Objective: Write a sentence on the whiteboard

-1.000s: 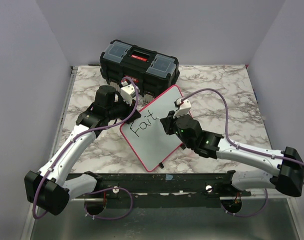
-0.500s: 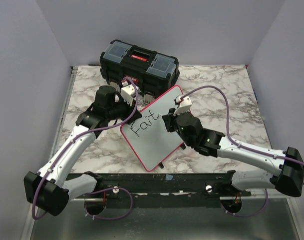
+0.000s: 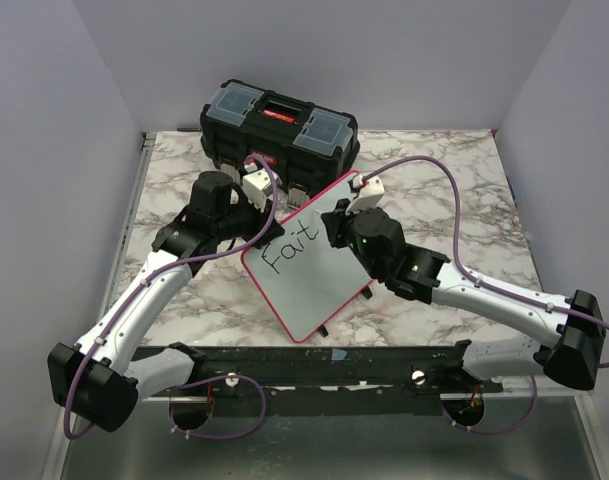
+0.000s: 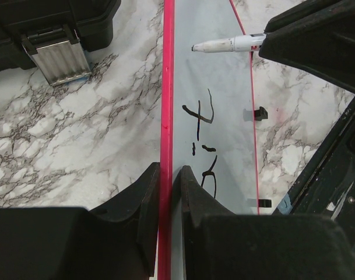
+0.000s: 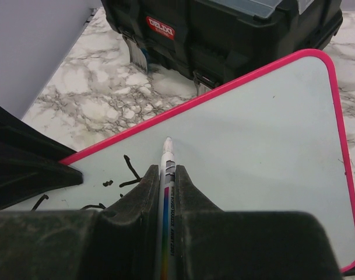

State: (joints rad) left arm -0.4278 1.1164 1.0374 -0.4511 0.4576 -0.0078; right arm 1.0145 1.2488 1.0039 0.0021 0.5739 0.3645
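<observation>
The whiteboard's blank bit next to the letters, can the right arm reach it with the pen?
Probably yes. The right gripper holds the pen with its tip at bare whiteboard just past the letters, and nothing lies between. The left gripper pinches its rim off to the side.

Findings: the whiteboard [image 3: 314,285] is glossy white with a thin pinkish-red rim, and the lettering [image 3: 287,248] on it is black. The table [image 3: 444,190] is white marble-patterned with grey-black veining; the toolbox [image 3: 279,128] is black with a red centre latch, smoky grey lid panels and silver clasps. The marker [image 5: 165,201] is white with a rainbow stripe, and the cables [image 3: 424,159] are purple.
</observation>
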